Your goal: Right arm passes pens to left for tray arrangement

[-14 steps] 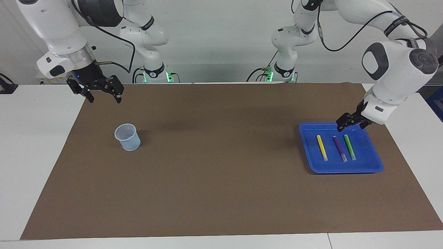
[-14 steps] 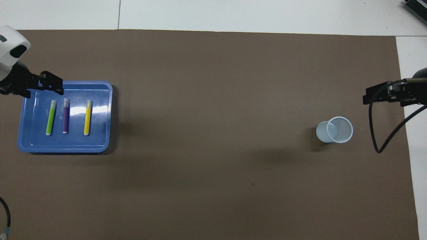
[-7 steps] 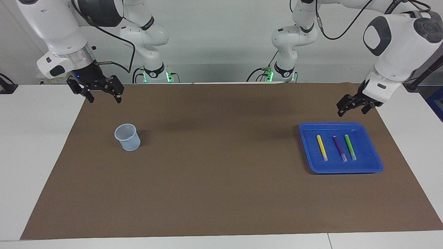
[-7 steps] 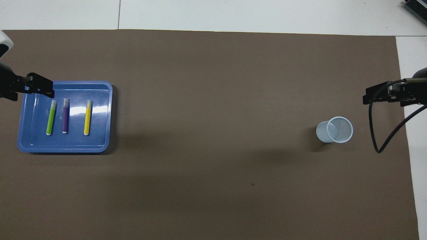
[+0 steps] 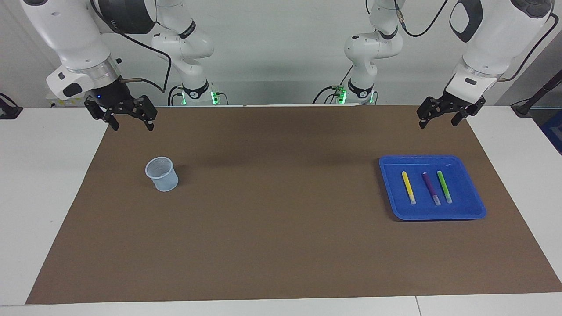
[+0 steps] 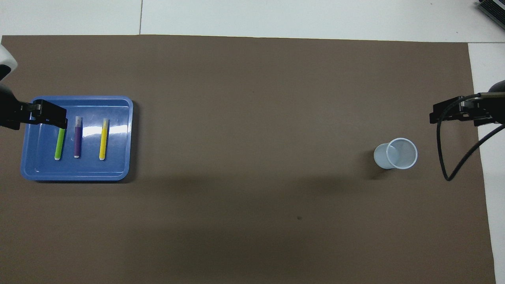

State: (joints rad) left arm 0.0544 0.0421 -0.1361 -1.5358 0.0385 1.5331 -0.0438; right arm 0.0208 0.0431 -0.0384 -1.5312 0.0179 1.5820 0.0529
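The blue tray (image 5: 392,193) (image 6: 118,165) lies on the brown mat toward the left arm's end of the table. Three pens lie side by side in it: yellow (image 5: 408,187) (image 6: 103,139), purple (image 5: 430,188) (image 6: 77,140) and green (image 5: 444,186) (image 6: 59,145). My left gripper (image 5: 438,123) (image 6: 47,116) hangs open and empty, raised over the mat just on the robots' side of the tray. In the overhead view it covers one end of the green pen. My right gripper (image 5: 134,127) (image 6: 453,112) waits open and empty over the mat's corner at its own end.
A small translucent pale-blue cup (image 5: 162,174) (image 6: 396,154) stands upright on the mat toward the right arm's end, a little farther from the robots than the right gripper. A black cable (image 6: 449,157) loops down from the right wrist.
My left gripper has risen from just above the tray's rim and drawn back toward the robots, still open and empty. The right arm, the pens and the cup have not moved.
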